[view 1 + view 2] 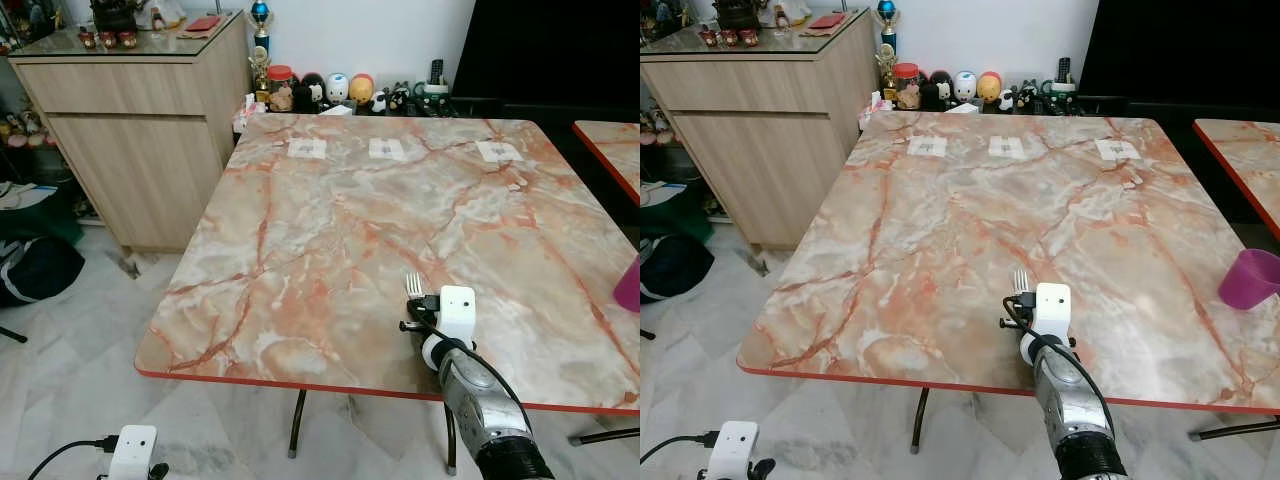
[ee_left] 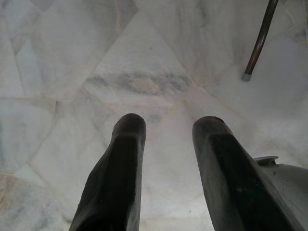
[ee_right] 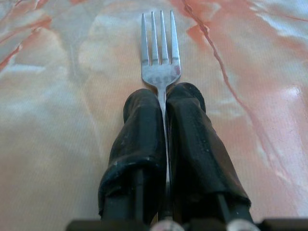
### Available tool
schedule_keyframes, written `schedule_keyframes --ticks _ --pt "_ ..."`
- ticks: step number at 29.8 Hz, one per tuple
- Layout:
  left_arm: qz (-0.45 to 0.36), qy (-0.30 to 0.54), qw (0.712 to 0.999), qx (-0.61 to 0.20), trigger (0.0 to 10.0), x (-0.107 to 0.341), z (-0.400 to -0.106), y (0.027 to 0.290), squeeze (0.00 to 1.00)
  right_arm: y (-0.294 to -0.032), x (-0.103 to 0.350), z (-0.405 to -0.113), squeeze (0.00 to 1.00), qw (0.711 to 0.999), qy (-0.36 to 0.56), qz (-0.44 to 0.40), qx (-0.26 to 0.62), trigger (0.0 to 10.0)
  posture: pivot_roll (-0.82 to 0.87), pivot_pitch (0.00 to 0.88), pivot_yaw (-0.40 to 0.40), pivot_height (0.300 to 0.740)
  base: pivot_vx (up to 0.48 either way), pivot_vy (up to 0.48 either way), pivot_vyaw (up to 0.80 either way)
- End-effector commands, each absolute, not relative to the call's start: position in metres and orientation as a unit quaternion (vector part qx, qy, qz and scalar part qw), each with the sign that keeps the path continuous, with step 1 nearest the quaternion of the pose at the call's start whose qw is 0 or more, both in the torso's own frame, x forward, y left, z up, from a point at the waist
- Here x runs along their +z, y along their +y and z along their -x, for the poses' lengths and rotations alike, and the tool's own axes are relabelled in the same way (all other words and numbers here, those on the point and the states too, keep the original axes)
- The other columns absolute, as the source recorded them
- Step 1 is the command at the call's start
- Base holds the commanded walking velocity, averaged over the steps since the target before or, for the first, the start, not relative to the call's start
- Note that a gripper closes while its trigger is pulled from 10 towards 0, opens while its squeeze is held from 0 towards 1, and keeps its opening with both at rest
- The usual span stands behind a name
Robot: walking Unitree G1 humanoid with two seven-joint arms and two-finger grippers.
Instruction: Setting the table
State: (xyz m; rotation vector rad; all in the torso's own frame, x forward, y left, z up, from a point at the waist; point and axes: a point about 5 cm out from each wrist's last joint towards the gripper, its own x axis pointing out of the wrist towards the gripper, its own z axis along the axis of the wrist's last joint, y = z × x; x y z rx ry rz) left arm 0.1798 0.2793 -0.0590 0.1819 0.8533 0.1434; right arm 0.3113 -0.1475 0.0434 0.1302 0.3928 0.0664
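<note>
Steel fork (image 3: pixel 160 57) is clamped in your right gripper (image 3: pixel 162 98), tines sticking out past the black fingertips, over the marble table (image 1: pixel 330 210) close to its near edge. Purple cup (image 1: pixel 1249 277) sits at the table's right edge, well apart from the fork. Your left gripper (image 2: pixel 166 132) hangs below the table's near edge over the tiled floor (image 2: pixel 72 72), fingers apart, near a table leg (image 2: pixel 260 41).

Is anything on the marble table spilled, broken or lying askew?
Nothing stands out. The pink marble table looks clean and undamaged, the purple plastic cup stands upright near its right edge, and the right gripper holds the silver metal fork straight.
</note>
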Motion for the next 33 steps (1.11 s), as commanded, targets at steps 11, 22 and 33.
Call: schedule_keyframes --ticks 11,22,33 --pt "-0.085 0.426 0.898 0.068 10.0 -0.061 -0.176 0.279 0.0 -0.144 0.044 -0.31 0.0 0.984 0.169 -0.045 0.027 0.0 0.11 0.008 -0.014 0.74 0.0 0.0 0.0" --pt "-0.088 0.427 0.897 0.068 10.0 -0.061 -0.176 0.28 0.0 -0.148 0.099 -0.306 0.0 0.998 -0.033 -0.04 -0.022 10.0 0.11 0.008 -0.014 0.74 0.0 0.0 0.0" --pt "-0.102 0.427 0.897 0.061 10.0 -0.061 -0.177 0.28 0.0 -0.152 0.123 -0.301 0.0 0.992 -0.114 -0.03 -0.037 10.0 0.1 0.006 -0.018 0.74 0.0 -0.189 0.0"
